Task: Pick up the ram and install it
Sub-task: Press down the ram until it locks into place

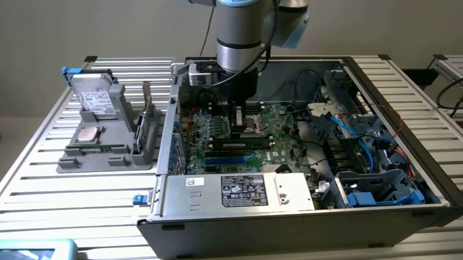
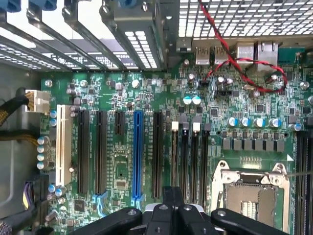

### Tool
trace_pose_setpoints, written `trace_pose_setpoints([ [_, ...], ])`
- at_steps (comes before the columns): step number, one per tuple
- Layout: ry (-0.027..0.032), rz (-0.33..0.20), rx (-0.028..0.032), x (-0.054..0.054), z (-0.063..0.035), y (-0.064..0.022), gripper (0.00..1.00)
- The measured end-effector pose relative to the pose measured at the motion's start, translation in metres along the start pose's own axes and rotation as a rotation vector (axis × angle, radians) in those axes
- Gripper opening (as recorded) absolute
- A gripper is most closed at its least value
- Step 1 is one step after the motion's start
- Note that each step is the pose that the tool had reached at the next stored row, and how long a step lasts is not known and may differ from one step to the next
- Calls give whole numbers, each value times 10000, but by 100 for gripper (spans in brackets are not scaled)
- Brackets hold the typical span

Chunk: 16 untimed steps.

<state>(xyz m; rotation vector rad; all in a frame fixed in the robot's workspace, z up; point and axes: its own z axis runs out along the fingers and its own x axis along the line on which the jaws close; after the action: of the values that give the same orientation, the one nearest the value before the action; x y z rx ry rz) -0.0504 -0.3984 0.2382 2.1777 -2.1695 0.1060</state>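
The ram (image 1: 147, 129), a narrow green stick, stands on edge in a memory slot on the motherboard; another stick is in the grey holder (image 1: 108, 157) outside the case, on the exterior view's left. My gripper (image 1: 237, 116) hangs inside the open computer case, low over the motherboard (image 1: 217, 135) and right by the ram. In the wrist view the gripper (image 2: 172, 195) is shut, its dark fingers pressed together with nothing visible between them. It hovers over the row of long memory slots (image 2: 190, 156) beside the processor socket (image 2: 252, 193). A dark strip (image 1: 239, 145) lies in one slot just in front of the gripper.
The holder also carries a silver hard drive (image 1: 95, 100) and a square processor chip (image 1: 88, 134). Case walls, the power supply (image 1: 242, 189), a drive cage (image 1: 380, 187) and loose blue and red cables (image 1: 354, 135) crowd the motherboard. Expansion slots (image 2: 138, 152) lie beside the memory slots.
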Motion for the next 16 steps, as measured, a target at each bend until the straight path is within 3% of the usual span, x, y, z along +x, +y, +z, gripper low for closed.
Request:
trace_pose_setpoints([
  [8,-89,0,-1,-28,67,12,11],
  [14,-210,0,-1,-32,99,14,11],
  [16,-223,1,0,-32,102,15,11],
])
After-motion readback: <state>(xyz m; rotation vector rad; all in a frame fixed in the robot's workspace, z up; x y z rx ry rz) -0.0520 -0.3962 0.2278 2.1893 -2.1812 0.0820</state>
